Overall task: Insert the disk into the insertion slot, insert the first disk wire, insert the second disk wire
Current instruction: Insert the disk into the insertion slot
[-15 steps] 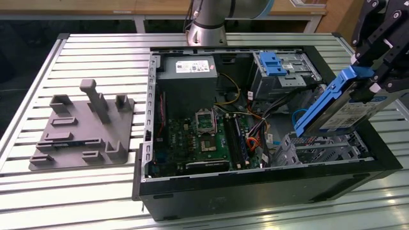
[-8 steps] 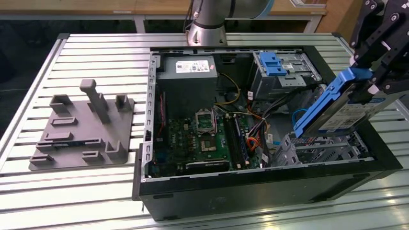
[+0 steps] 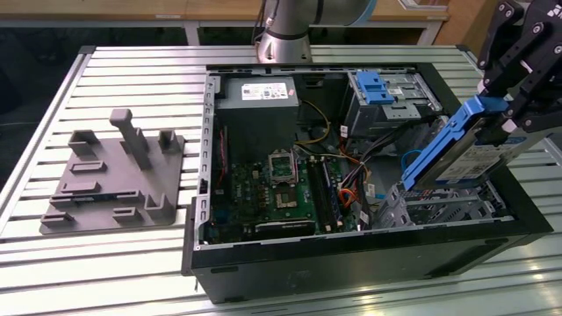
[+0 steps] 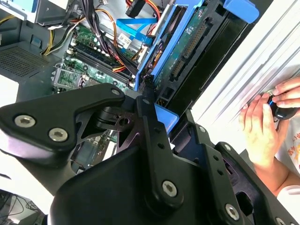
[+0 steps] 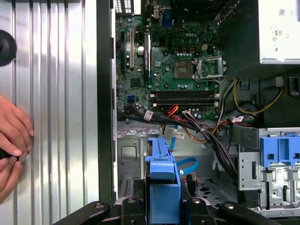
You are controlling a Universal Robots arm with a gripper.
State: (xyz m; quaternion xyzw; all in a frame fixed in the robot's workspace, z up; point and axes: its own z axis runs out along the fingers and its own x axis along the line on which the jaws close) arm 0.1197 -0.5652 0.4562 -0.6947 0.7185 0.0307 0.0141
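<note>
Worktop [image 3: 131, 72]: silver alu slats, ribbed lengthwise, glossy. Toward its edge on the exterior view's left lies a matte grey moulded fixture plate [image 3: 105, 181] w/ upright posts & rectangular pockets. Mid-worktop sits an open black PC case [image 3: 351, 270], boxy, w/ smooth painted walls.

Inside, going toward the exterior view's right:
- Grey sheet-metal PSU [image 3: 255, 92] w/ white label, at the far side.
- Green mobo [image 3: 281, 191], flat, dense w/ chips & long black slots.
- A loose tangle of orange, yellow & black wires [image 3: 351, 181].
- A taller metal bay [image 3: 404, 99] w/ a bright blue plastic latch [image 3: 373, 89], near the far corner.

Nearer the case's front wall is the insertion slot [image 3: 448, 204], a boxy silver cage w/ perforated sides. The disk [image 3: 465, 158] is a flat silver-grey rectangle w/ white label in a blue plastic frame. It hangs tilted above that cage, low end at the cage mouth, high end up past the case rim. Contact btwn disk & cage: can't tell.

The hand [image 3: 514, 112], black & angular w/ bolted link plates, is pinched on the frame's upper blue tab. In the first wrist view the blue frame sits clamped in the hand, & a person's fingers [image 5: 16, 129] lie over the slats beside the case's outer wall.
</note>
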